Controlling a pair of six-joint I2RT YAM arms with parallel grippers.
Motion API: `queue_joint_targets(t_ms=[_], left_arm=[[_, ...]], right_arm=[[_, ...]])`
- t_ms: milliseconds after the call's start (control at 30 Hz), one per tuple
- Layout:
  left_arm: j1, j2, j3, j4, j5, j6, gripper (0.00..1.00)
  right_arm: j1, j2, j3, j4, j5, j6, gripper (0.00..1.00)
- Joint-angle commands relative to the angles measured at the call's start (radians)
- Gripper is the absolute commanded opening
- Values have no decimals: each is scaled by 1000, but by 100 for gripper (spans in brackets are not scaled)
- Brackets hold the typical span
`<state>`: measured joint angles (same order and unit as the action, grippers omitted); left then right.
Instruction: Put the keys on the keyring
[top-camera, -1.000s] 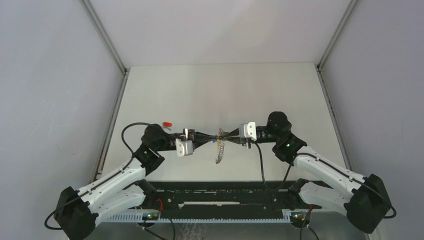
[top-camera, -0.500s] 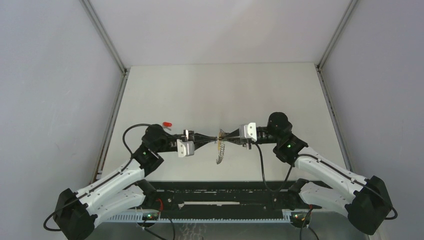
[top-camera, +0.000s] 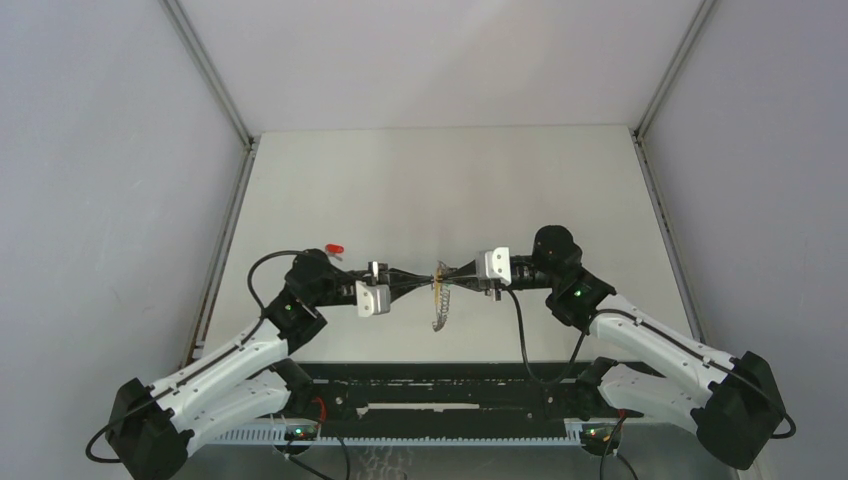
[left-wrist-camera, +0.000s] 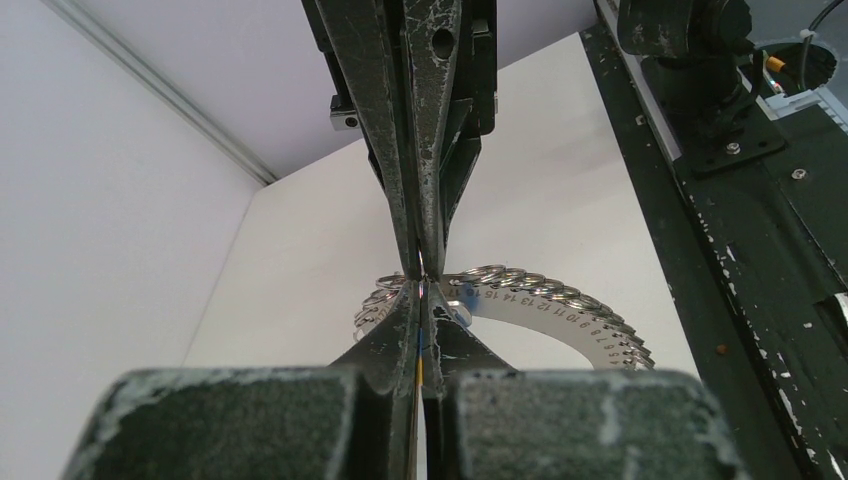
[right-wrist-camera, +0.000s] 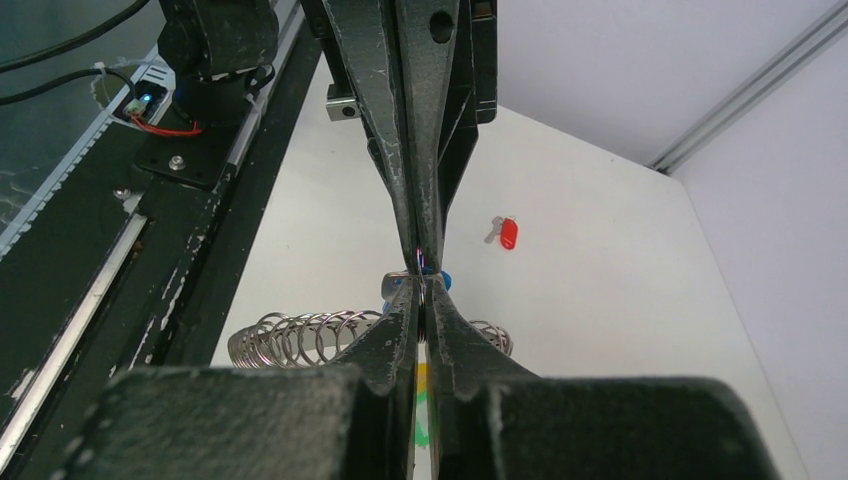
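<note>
Far left on table (top-camera: 450, 180), red key (top-camera: 335, 247), loose. Left claw (left-wrist-camera: 419, 300), pinched tight seemingly on blue key (right-wrist-camera: 443, 277), tip to tip with right claw (right-wrist-camera: 424, 290), clamped on dangling keyring (top-camera: 438, 305). Threading blue key, apparently. Next: demands fine alignment, hole onto ring end.

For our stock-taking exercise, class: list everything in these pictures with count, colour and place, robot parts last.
flat white table: one, white, under everything.
small metal key with red plastic head: one, red and silver, lying on the table's left side.
small blue plastic key head: one, blue, a sliver where left gripper meets right gripper.
curved metal strip with stamped numbers and wire rings: one, silver, below that meeting point.
left gripper: one, black, shut, mid-table.
right gripper: one, black, shut, tip to tip with the left.
</note>
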<state>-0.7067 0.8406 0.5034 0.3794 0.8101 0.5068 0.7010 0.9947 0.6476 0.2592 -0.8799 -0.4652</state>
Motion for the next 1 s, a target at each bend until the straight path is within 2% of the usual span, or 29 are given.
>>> queue_joint_targets(t_ms=[0,633,967], left_arm=[[1,-19,29,-19,-26,19,0],[3,-28,40,-62,-72,35,0],[1,-16,59,-99,11,64,0]], right_arm=[[-6,-36,44,3,35,-32,0],[-6,-33,43,-6,51,-46,0],[-14,-25,57,7,40,6,0]])
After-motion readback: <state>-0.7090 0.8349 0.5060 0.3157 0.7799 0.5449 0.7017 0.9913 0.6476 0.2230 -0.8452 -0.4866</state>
